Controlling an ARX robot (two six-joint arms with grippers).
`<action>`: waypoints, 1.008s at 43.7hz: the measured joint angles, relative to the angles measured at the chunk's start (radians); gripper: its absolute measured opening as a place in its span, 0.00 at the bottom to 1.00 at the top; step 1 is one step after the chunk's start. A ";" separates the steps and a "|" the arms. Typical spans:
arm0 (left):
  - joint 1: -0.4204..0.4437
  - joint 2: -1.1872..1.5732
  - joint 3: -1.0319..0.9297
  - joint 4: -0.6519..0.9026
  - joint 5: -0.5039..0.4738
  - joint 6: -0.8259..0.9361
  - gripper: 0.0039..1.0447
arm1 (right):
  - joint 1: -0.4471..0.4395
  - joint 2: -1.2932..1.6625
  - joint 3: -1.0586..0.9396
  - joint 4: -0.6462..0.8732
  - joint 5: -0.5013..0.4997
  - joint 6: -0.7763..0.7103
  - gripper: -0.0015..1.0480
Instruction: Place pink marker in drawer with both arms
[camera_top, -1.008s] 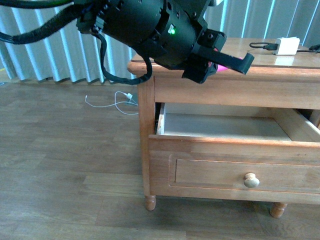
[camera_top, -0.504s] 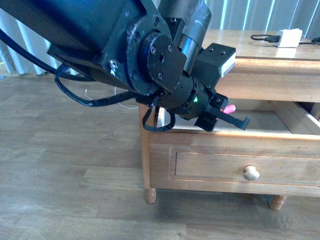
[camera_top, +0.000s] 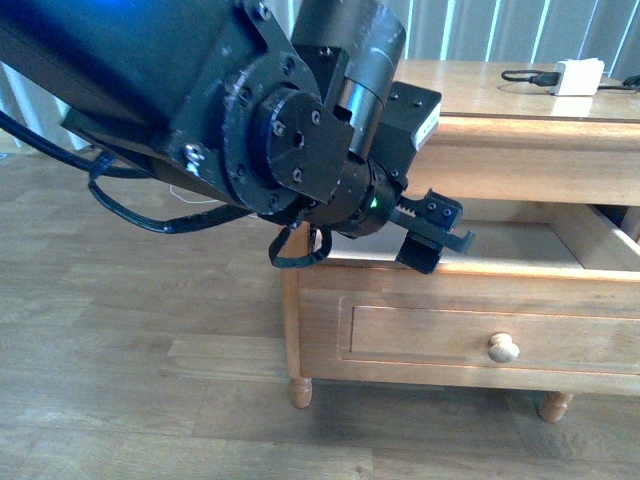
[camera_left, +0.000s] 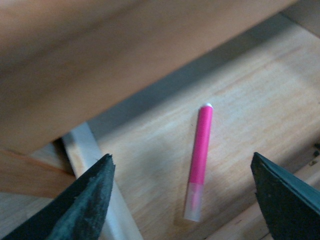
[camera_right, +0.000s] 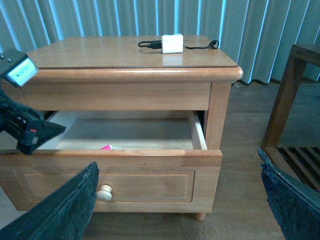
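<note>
The pink marker (camera_left: 200, 155) lies loose on the pale floor of the open drawer (camera_top: 450, 285), its paler end toward my left gripper. In the right wrist view only its tip (camera_right: 106, 147) shows over the drawer front (camera_right: 110, 175). My left gripper (camera_top: 440, 235) is open and empty above the drawer's inside; its jaws stand wide on either side of the marker without touching it. My right gripper (camera_right: 177, 210) is open and empty, held back in front of the drawer, level with the round knob (camera_right: 104, 193).
The drawer sits in a light-oak nightstand (camera_top: 520, 100). A white charger block (camera_top: 578, 76) with a black cable lies on top. A dark wooden rack (camera_right: 295, 100) stands to the nightstand's right. Wood floor (camera_top: 130, 360) lies in front.
My left arm came down from the tabletop into the open drawer. The marker, in the gripper half a second ago, now lies loose on the drawer floor and the jaws are open.
</note>
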 joint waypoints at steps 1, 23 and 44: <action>0.002 -0.019 -0.015 0.009 -0.012 -0.005 0.81 | 0.000 0.000 0.000 0.000 0.000 0.000 0.92; 0.110 -0.532 -0.425 0.164 -0.225 -0.180 0.94 | 0.000 0.000 0.000 0.000 0.000 0.000 0.92; 0.259 -1.406 -0.964 -0.127 -0.313 -0.276 0.94 | 0.000 0.000 0.000 0.000 0.000 0.000 0.92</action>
